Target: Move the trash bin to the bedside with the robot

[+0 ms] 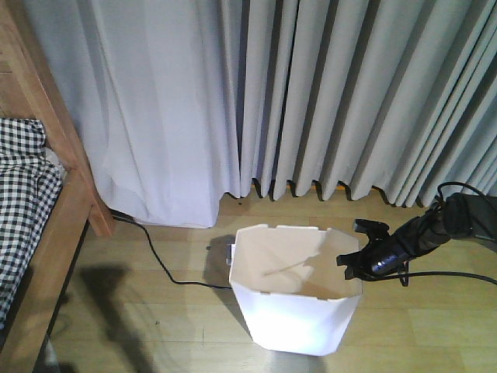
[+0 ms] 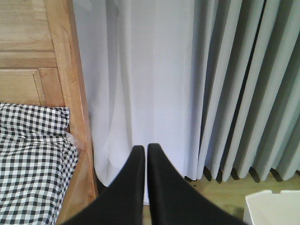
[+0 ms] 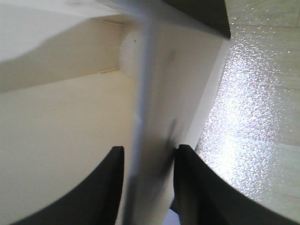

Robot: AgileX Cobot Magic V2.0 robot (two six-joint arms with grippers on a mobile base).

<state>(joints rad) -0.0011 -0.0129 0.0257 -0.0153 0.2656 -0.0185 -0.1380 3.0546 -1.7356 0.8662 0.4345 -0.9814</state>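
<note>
Far left I see the bedside (image 1: 54,225), wooden frame with checked mattress cover (image 1: 23,194). A black cable (image 1: 155,260) runs over the wood floor (image 1: 435,334) from it to the trash bin (image 1: 295,318). The bin stands upright in front of the grey curtains (image 1: 349,93), well apart from the bed. My left gripper (image 2: 142,150) has its fingers pressed together, pointing at the curtain. My right gripper (image 3: 147,152) straddles the bin's right wall, fingers (image 3: 187,187) partly open, one inside, one outside.
</note>
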